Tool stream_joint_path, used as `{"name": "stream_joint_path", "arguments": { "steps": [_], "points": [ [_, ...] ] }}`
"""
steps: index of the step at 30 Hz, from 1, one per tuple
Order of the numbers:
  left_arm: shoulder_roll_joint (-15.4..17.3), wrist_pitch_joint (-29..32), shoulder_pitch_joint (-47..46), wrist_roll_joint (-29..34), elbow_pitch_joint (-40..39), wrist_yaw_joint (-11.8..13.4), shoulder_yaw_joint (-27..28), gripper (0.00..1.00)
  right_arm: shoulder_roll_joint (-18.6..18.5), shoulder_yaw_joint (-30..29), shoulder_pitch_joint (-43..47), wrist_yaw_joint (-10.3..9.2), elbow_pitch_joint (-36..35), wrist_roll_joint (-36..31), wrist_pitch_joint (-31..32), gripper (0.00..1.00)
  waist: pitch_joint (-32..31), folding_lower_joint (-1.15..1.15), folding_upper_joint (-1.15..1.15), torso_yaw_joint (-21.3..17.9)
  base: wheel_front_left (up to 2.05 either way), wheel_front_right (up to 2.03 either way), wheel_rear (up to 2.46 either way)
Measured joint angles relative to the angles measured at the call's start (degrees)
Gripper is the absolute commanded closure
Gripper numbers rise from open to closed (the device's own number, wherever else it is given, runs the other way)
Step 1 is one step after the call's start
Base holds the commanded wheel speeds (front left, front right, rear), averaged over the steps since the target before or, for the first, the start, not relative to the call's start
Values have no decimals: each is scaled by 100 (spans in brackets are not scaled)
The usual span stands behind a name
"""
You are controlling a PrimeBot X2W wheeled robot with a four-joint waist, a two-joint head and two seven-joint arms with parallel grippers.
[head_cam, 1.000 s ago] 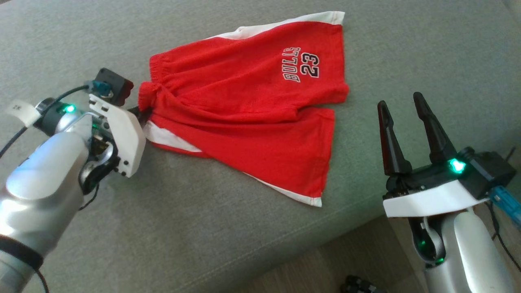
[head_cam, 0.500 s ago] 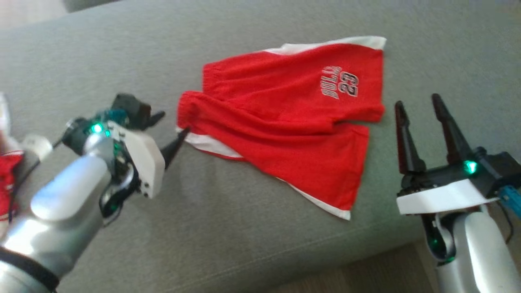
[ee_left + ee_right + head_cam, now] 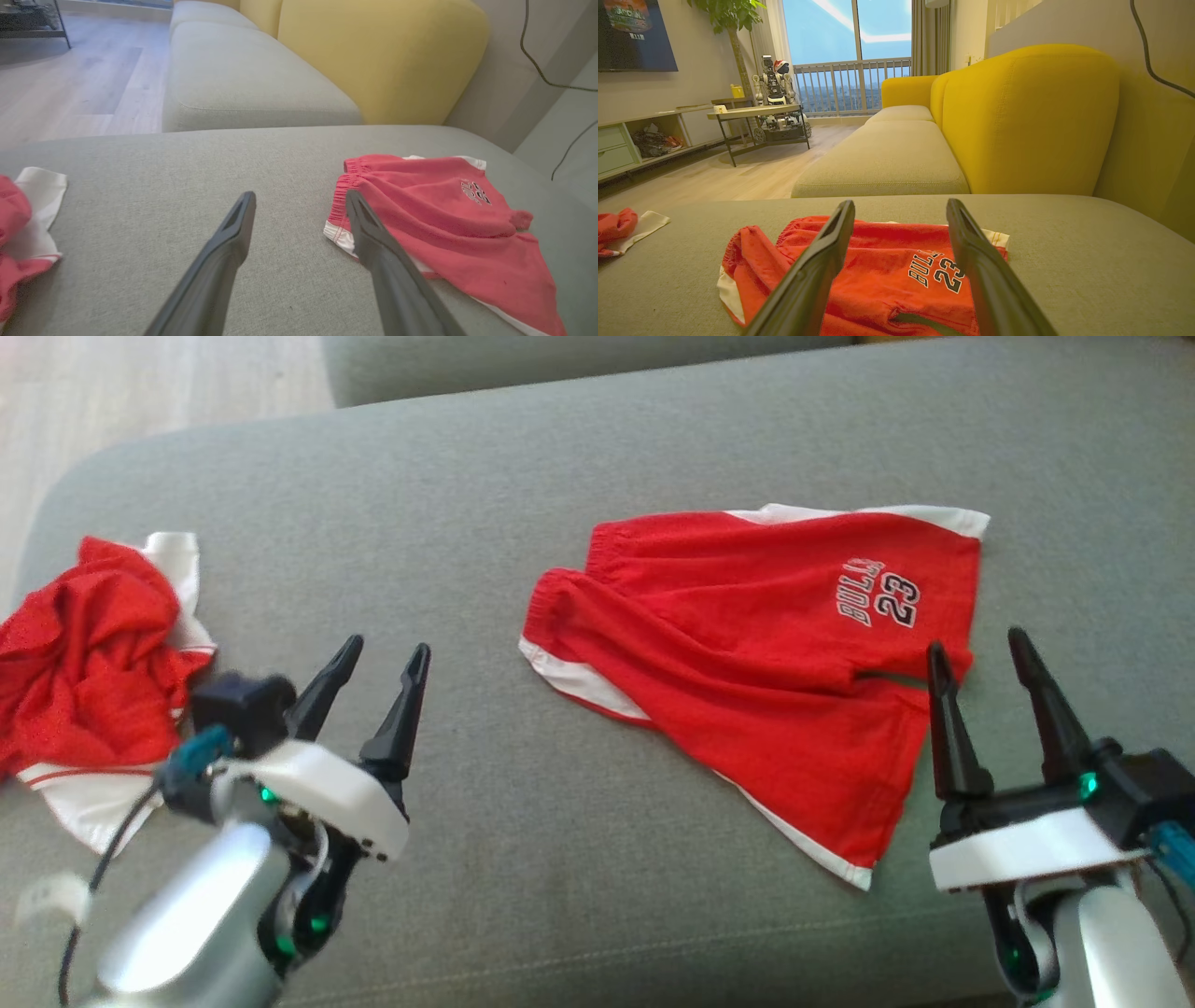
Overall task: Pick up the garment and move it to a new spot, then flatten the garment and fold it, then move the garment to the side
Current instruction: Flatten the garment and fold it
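On the grey sofa cushion [image 3: 579, 859], the red shorts [image 3: 747, 663] lie at three o'clock, legs side by side. The left gripper [image 3: 388, 646] at eight and the right gripper [image 3: 977, 644] at four gape empty. A one-layer pinch could bunch the waistband.

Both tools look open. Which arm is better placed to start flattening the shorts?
Probably right: the right tool hangs at the leg end of the red shorts, while the left tool stands apart from the waistband, bare cushion between.
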Motion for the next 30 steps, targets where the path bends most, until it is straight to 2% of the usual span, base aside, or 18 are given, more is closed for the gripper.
{"name": "stream_joint_path", "arguments": {
  "steps": [2, 5, 6, 14, 19, 23, 30],
  "points": [
    [-158, -3, 347, 236, -260, 90, 412, 0, 0, 11, 80, 0, 8, 1, 0, 0, -24, 0, 0, 62, 0, 0, 0],
    [-454, -4, 742, 575, -471, 71, 966, 0, 2, 73, 92, 0, 3, 18, 0, 0, 3, 0, 0, 34, 0, 0, 0],
    [-454, -4, 742, 575, -471, 71, 966, 0, 2, 73, 92, 0, 3, 18, 0, 0, 3, 0, 0, 34, 0, 0, 0],
    [-880, -4, 1131, 1455, -393, -303, 1571, 0, 1, 187, 85, 0, 4, 71, 0, 0, 112, 1, 0, -209, 0, 0, 0],
    [-944, -4, 1098, 1920, 64, -480, 1622, 0, 1, 274, 76, 0, 3, 78, 0, 0, 259, 1, 0, -390, 0, 0, 0],
    [-939, 87, 717, 2259, 887, -669, 1283, 0, 1, 307, -42, 0, -1, 172, 0, 0, 460, 1, 0, -609, 0, 0, 0],
    [-1039, 151, -90, 2324, 1671, -836, 1228, 0, 1, 360, -104, 0, -19, 227, 0, 0, 720, 2, 0, -926, 0, 0, 0]
  ]
}}
